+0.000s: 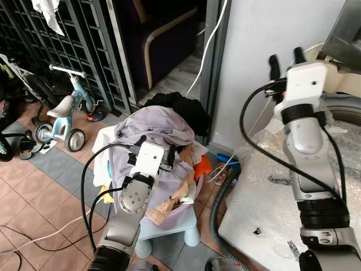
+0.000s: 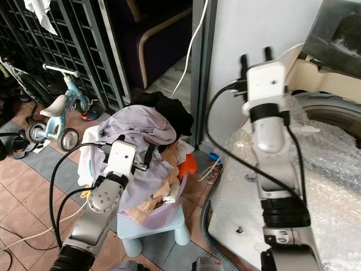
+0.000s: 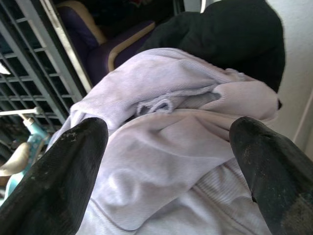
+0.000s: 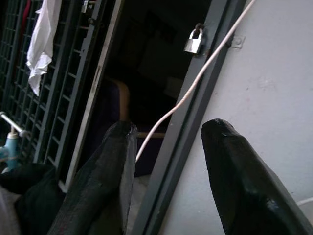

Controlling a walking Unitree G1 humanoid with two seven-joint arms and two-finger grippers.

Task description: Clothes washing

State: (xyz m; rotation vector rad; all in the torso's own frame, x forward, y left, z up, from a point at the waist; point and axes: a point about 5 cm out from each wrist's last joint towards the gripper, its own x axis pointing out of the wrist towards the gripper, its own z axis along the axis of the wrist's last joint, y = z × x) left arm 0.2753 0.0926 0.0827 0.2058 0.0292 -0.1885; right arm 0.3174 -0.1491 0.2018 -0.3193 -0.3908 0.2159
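A lavender garment [image 1: 158, 127] tops a heap of clothes in a lilac basket [image 1: 181, 208] that stands on a pale blue stool [image 1: 169, 228]. A black garment [image 1: 183, 107] lies at the back of the heap and an orange one [image 1: 202, 167] at its right side. My left gripper [image 1: 155, 148] hovers just above the lavender garment [image 3: 166, 147], open, with fingers [image 3: 63, 171] spread wide and nothing between them. My right gripper [image 1: 286, 60] is raised high beside the washing machine [image 1: 338, 96], open and empty, pointing at the grey door frame [image 4: 195, 112].
A child's tricycle [image 1: 62, 113] stands by the metal gate [image 1: 84, 45] on the left. A grey hose [image 1: 217, 209] and a white cable [image 1: 208, 39] run beside the basket. Bubble wrap [image 1: 271, 186] covers the surface at the right. A padlock [image 4: 194, 39] hangs on the frame.
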